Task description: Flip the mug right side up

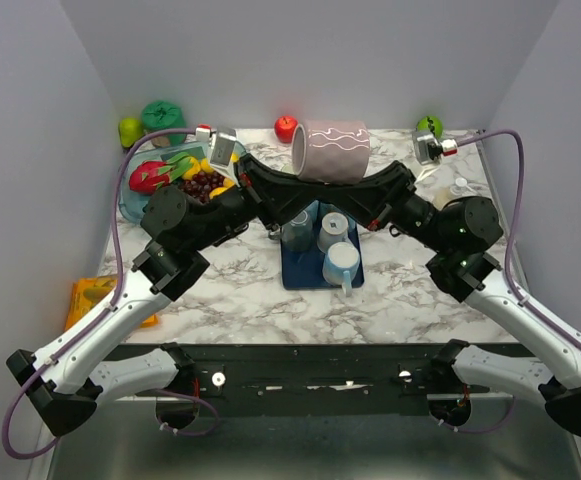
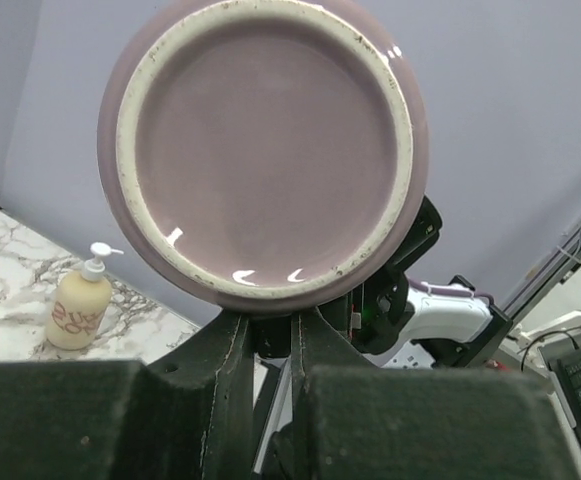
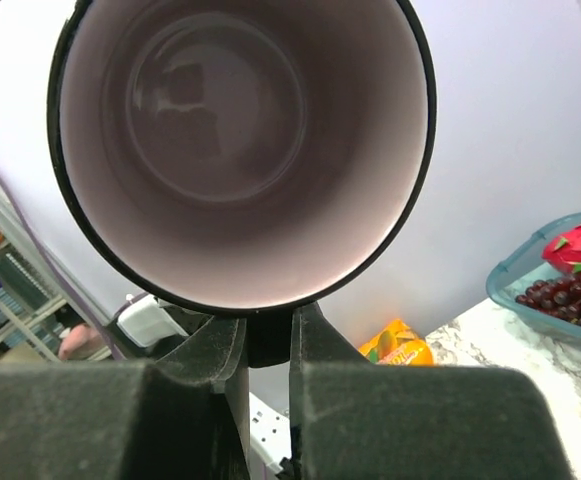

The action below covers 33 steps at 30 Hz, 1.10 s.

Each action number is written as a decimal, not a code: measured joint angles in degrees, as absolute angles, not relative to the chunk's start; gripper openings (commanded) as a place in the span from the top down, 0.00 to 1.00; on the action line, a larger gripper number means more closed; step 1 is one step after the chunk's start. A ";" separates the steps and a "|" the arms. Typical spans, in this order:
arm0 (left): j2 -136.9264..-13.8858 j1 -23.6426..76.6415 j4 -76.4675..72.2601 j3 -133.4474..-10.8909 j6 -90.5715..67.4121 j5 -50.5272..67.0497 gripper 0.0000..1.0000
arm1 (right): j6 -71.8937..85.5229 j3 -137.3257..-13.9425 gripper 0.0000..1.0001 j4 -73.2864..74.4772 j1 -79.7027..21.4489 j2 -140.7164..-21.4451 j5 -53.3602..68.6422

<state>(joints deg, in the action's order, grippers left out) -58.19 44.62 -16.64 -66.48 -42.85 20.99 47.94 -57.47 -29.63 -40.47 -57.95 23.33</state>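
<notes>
Left gripper (image 2: pixel 270 335) and right gripper (image 3: pixel 267 340) both clamping mug (image 1: pixel 332 150) sideways, aloft; one should be releasing before other starts rotating mouth upward.

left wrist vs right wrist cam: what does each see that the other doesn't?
Left wrist only: the mug base, a soap bottle, the right arm behind. Right wrist only: the mug's open mouth and inside, a bin with grapes and dragon fruit, an orange packet. Both: the mug held sideways in the air, with that view's own left pincer or right pincer closed narrowly just beneath it.
</notes>
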 measured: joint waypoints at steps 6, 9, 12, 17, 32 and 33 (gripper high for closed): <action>-57.49 45.15 -15.64 -65.32 -40.71 21.21 0.01 | 43.31 -57.52 0.99 -20.99 -40.38 -54.22 14.92; -56.23 45.15 -14.00 -64.42 -39.29 20.69 0.01 | 39.59 -58.85 0.99 -13.91 -40.12 -52.51 8.86; -54.74 45.15 -10.52 -64.23 -36.67 17.82 0.01 | 34.44 -61.98 0.99 -5.45 -40.10 -51.83 1.61; -53.08 45.15 -1.21 -64.73 -31.92 9.61 0.01 | 24.43 -69.97 0.99 9.87 -40.07 -54.43 -13.45; -59.70 45.15 19.81 -66.08 -24.84 -5.06 0.01 | 15.35 -75.64 0.99 32.32 -28.34 -76.73 -27.66; -60.07 45.15 20.05 -66.08 -24.73 -5.30 0.01 | 15.35 -75.61 0.99 32.71 -27.29 -77.87 -27.46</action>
<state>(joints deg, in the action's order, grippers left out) -60.07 45.15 20.05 -66.08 -24.73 -5.30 15.35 -75.61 32.71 -27.29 -77.87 -27.46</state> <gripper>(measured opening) 0.988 0.198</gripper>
